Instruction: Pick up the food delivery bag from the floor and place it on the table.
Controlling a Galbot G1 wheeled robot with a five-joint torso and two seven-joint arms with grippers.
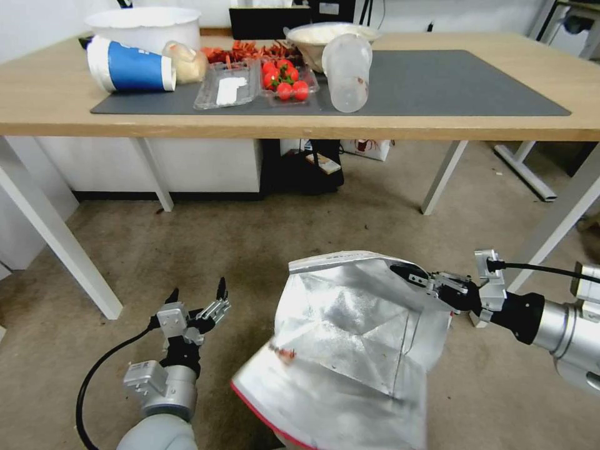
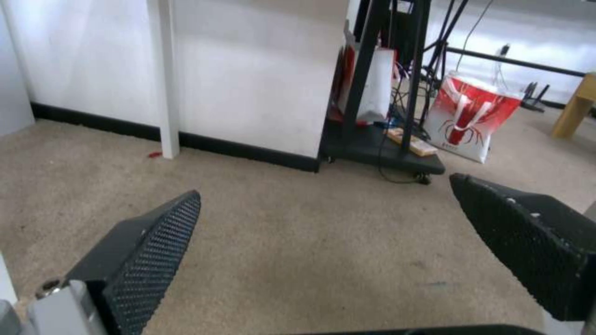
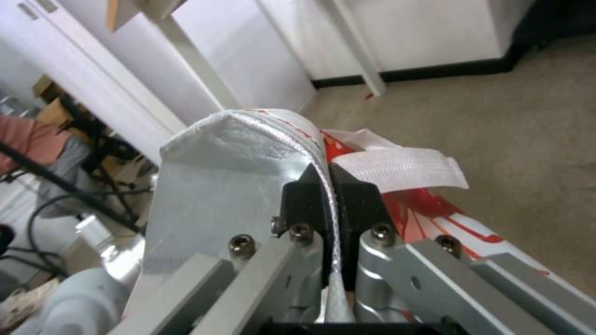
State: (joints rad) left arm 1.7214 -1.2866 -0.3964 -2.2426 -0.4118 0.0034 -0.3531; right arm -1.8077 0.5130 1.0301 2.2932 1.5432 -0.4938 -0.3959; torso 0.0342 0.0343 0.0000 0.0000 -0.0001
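The right gripper point(image 1: 406, 272) has its two black fingers pinched together on the top rim of the food delivery bag point(image 1: 350, 337), at the rim's right-hand corner. In the right wrist view the right gripper point(image 3: 329, 186) shows the foil edge running straight down between the closed pads, with the silver lining of the bag point(image 3: 230, 186) spreading to one side and the red-and-white outer face with a white strap handle point(image 3: 397, 170) folded over on the other. From that grip the bag hangs open and slumped toward the robot's left, its crinkled silver inside turned up to the head camera and a red hem along its near lower edge. It is in front of the robot over the beige carpet point(image 1: 262, 244), short of the table point(image 1: 50, 106); whether its base touches the floor cannot be told.

The left gripper point(image 1: 197, 294) is just to the left of the bag, apart from it, fingers spread wide and pointing toward the table, holding nothing. In the left wrist view its textured pads point(image 2: 155, 251) stand far apart over bare carpet.

On the table's dark grey mat point(image 1: 437, 81) lie a tipped blue-and-white cup point(image 1: 128, 65), a clear tray of cherry tomatoes point(image 1: 286, 80), and a clear plastic cup on its side.
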